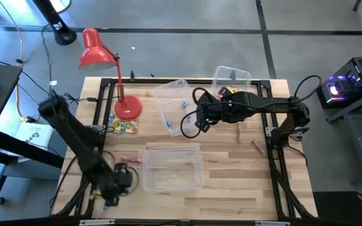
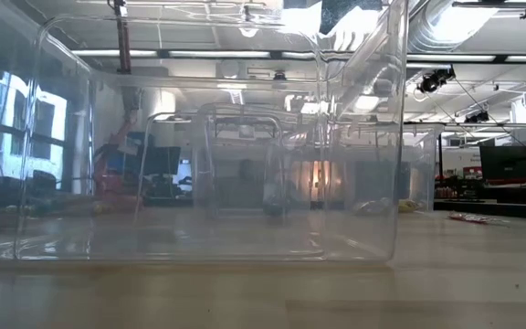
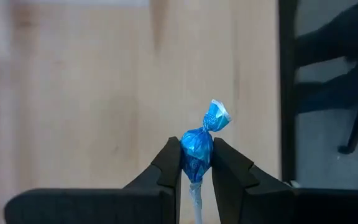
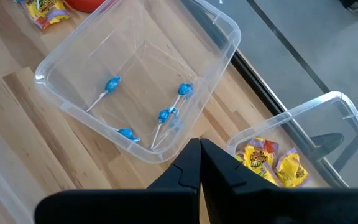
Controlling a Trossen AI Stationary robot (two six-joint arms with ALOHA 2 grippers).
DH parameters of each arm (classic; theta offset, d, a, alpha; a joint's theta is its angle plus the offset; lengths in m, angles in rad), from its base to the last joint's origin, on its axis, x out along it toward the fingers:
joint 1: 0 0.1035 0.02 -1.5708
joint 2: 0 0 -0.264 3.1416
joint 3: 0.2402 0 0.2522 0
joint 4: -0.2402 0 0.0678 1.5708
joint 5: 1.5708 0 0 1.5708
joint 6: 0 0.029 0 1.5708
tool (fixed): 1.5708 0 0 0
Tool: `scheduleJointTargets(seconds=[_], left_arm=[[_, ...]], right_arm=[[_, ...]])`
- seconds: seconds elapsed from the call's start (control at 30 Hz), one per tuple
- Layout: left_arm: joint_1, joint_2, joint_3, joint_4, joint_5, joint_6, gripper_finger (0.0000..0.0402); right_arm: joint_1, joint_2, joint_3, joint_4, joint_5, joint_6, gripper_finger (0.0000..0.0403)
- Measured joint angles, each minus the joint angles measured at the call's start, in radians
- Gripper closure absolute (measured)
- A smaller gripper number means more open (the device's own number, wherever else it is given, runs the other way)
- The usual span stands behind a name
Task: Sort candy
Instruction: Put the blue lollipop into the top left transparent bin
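No text, label or number here can be read. The yellow packets (image 4: 267, 160) in the bin (image 4: 328, 118) just beside the bin of blue sweets (image 4: 166, 114) carry dark print, too small to make out. The yellow packets (image 1: 124, 126) beside the red lamp (image 1: 99, 53) show nothing legible either.

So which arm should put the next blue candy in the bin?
The left one. Its gripper is already shut on a blue candy, near the table's front left corner. The right gripper is shut and empty, above the bin that holds four blue candies.
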Motion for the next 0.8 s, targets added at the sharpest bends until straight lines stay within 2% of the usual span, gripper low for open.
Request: scheduleJointTargets(seconds=[0.07,0.17,0.27,0.37,0.47,0.6,0.7,0.8], left_arm=[[0.007,-0.123,0.0,-0.067,-0.088,-0.01,0.0357],[0.065,-0.292,0.0,-0.118,-0.313,0.022,0.0357],[0.171,-0.432,0.001,-0.074,-0.564,0.174,0.0355],[0.34,-0.507,0.002,-0.013,-0.674,0.387,0.0353],[0.543,-0.512,0.002,0.069,-0.65,0.6,0.0352],[0.785,-0.423,0.002,0.253,-0.528,0.797,0.0348],[0.915,-0.327,0.001,0.396,-0.443,0.892,0.0337],[0.998,-0.233,0.001,0.485,-0.373,0.941,0.0319]], right_arm=[[0.0,0.0,0.0,0.0,0.0,0.01,0.0403],[0.0,0.0,0.0,0.0,0.002,0.026,0.0403],[0.0,0.0,0.0,0.0,0.006,0.037,0.0403],[0.0,0.0,0.0,0.0,0.011,0.057,0.0403],[0.0,0.0,0.0,0.003,0.028,0.083,0.0403],[-0.005,0.0,0.0,0.053,0.03,0.123,0.0403],[-0.005,0.0,0.0,0.102,0.035,0.121,0.0403],[-0.005,0.0,0.0,0.128,0.037,0.122,0.0403]])
